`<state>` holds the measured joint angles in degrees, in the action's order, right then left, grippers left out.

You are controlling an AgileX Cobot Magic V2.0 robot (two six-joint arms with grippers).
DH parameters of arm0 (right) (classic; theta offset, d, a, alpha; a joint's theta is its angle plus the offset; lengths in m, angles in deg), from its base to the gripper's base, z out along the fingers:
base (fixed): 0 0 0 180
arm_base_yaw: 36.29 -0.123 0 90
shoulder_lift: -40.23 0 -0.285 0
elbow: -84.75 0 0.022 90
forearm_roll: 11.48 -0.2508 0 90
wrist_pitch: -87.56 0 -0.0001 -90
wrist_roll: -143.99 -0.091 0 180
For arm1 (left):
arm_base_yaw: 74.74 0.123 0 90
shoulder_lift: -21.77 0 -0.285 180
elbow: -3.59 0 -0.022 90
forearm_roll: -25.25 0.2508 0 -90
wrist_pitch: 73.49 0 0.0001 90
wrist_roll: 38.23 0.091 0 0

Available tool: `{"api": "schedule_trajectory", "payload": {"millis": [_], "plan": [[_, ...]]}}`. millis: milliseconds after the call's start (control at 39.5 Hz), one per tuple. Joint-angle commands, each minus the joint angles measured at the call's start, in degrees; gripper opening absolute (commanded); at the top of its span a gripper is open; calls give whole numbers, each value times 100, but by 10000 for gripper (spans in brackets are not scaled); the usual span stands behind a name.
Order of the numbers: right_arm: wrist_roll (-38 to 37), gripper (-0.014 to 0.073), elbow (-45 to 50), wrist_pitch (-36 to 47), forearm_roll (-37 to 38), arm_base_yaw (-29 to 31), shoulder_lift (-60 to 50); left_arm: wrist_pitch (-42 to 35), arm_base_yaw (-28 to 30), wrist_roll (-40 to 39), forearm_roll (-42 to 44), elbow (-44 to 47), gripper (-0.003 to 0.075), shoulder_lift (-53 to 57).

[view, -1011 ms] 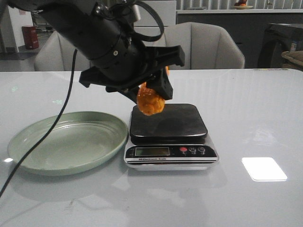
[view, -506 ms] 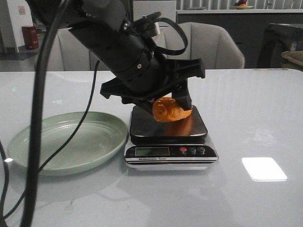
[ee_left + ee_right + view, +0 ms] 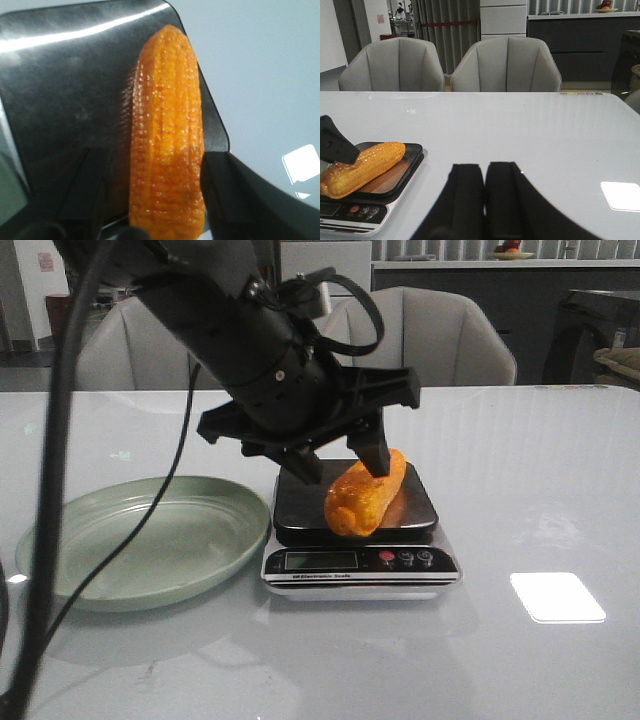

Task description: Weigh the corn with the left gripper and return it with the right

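A: Nearest the camera, what is hard to read?

B: The scale (image 3: 362, 540) has a display too dim to read. A black cable (image 3: 60, 490) crosses the left of the front view and cuts over the green plate (image 3: 130, 540) on the table (image 3: 540, 490).

A: And the corn?

B: The corn (image 3: 366, 493) lies on the scale's dark platform, one end toward the buttons, the other angled back and right. Its rear part is hidden behind one finger of the left gripper (image 3: 335, 462).

A: Is that gripper holding it?

B: Its jaws stand spread on either side of the cob, with a gap showing on at least one side in the left wrist view (image 3: 167, 150).

A: The other arm?

B: The right gripper (image 3: 485, 200) has its fingers pressed together, empty, well apart from the scale. It shows only in its own wrist view.
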<state>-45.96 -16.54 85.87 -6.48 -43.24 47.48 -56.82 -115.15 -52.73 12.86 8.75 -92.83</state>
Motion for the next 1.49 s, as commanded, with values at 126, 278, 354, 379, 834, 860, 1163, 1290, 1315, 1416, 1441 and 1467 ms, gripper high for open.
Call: {"api": "schedule_trajectory", "payload": {"millis": [126,278,354,379,834,860,1163,1290,1315,1416,1441,1467], "plan": [[61,157,59,477,83,3,-115,-155,608,-27,132,56,440,1322],[61,157,59,477,83,3,-115,-194,1064,-27,165,774,440,2305],[61,157,59,477,83,3,-115,-194,1215,8,354,1221,440,2847],[61,157,59,477,83,3,-115,-194,1248,6,431,1384,440,3056],[61,157,59,477,83,3,-115,511,1338,6,1527,3240,440,6356],[61,157,59,477,83,3,-115,594,1338,6,1617,3281,440,6492],[61,157,59,477,83,3,-107,1875,1338,6,2023,3575,439,8233],[61,157,59,477,83,3,-107,1986,1338,9,2332,3811,439,8975],[61,157,59,477,83,3,-107,2018,1338,9,2447,3876,439,9145],[61,157,59,477,83,3,-107,2043,1338,9,2672,4128,428,9782],[61,157,59,477,83,3,-107,2033,1338,9,2717,4205,417,9900],[61,157,59,477,83,3,-107,2023,1338,9,2759,4261,406,10047]]}}
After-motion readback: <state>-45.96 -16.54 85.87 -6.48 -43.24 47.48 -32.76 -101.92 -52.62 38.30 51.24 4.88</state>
